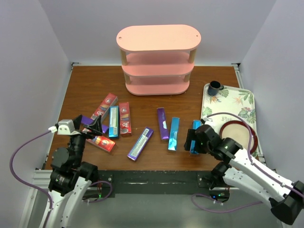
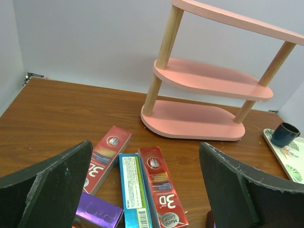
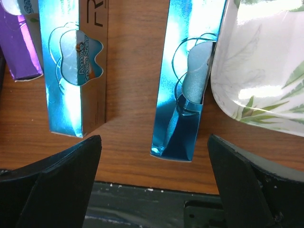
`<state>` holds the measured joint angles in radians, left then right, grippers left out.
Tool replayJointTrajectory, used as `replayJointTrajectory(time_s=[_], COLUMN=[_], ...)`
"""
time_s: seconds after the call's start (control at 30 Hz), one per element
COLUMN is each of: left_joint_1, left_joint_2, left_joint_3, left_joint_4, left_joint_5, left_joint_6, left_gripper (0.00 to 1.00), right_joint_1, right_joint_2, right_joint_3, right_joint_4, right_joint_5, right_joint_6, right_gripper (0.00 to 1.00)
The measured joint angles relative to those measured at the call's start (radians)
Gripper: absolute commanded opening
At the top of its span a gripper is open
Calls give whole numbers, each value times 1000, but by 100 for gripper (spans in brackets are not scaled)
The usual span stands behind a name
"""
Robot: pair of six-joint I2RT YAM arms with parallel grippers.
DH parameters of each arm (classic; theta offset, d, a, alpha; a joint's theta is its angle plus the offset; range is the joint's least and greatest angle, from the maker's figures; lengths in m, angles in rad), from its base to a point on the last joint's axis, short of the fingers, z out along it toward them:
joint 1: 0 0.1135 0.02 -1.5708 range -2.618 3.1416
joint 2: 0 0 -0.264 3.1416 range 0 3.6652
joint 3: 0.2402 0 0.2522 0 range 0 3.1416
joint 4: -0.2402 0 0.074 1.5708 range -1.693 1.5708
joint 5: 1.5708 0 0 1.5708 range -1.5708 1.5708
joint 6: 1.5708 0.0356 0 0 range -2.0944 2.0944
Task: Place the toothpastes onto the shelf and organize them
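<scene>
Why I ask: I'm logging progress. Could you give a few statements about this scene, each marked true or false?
1. The pink three-tier shelf holds no toothpaste cartons. True.
2. The right gripper is shut on a shiny blue carton. False: it is open, its fingers clear of the carton on either side, beside the floral tray.
3. A dark mug stands on the floral tray. True.
4. The long red cartons with 3D print lie by the right arm. False: they lie at the left, near the open left gripper.
</scene>
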<state>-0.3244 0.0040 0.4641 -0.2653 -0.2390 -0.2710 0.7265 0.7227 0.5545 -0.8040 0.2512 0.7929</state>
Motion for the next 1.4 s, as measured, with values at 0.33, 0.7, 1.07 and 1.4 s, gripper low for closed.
replayJointTrajectory(time_s=[0.33, 0.7, 1.07, 1.4], left_joint_1=[-19, -32, -37, -37], left_joint_2=[0, 0, 0, 0], left_joint_3=[0, 0, 0, 3], left_joint_4=[-6, -14, -23, -49], left_joint_5=[-4, -15, -27, -31], left_joint_6=[0, 0, 0, -1], left_gripper=[100, 100, 100, 100], right_joint_1=[338, 425, 434, 438], right_joint_2=[259, 294, 391, 417], right_joint_3=[4, 11, -14, -37], right_joint_4=[8, -15, 10, 39], right_joint_5=[315, 455, 491, 553], right_joint_6=[235, 413, 483, 534], right_gripper=[90, 72, 65, 36])
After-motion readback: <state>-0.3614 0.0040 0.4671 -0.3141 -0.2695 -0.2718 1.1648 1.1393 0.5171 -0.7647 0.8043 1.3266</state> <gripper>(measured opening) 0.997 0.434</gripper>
